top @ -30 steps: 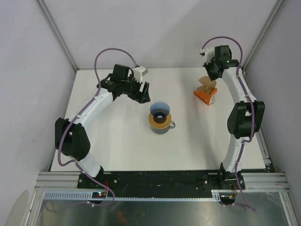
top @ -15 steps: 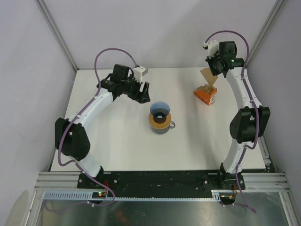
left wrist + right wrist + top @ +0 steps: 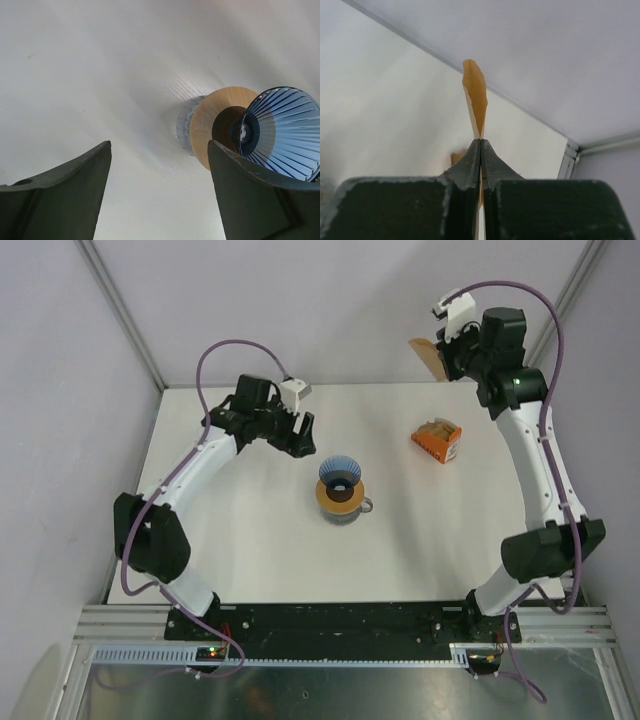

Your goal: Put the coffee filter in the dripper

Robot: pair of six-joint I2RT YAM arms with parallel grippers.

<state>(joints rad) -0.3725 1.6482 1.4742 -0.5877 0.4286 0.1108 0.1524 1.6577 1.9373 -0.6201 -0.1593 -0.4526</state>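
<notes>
right gripper (image 3: 446,352): way up over the far edge of the counter (image 3: 250,540), twd the far right corner, arm stretched tall

right jaws: pressed together, pinching the coffee filter (image 3: 428,355) btwn the tips

coffee filter: up in the air, only the right jaws touching it. Light brown, sticks out past the fingertips twd the left in the top view. In the wrist cam it's edge-on, a thin tan sliver rising from the closed tips

left gripper (image 3: 303,437): well above the counter, just beside the dripper (image 3: 340,472) on its far-left side, not touching it afaict

left jaws: wide apart, mostly bare counter and the edges of the mug and wooden ring showing in the gap in the wrist cam

dripper: dark blue see-thru ribbed cone, roughly mid counter, a bit twd the far edge. Upright, dark centre hole showing, well apart from the filter

wooden ring (image 3: 212,125): flat tan disc right under the dripper, sitting on top of the mug (image 3: 364,506)

mug: mostly hidden under the ring from above, greyish, handle poking out twd the right edge

filter box (image 3: 438,440): orange, brown filters stacked inside, near the far right corner, on the counter below the right gripper and apart from it

cables (image 3: 215,360): purple, one loop over each arm
</notes>
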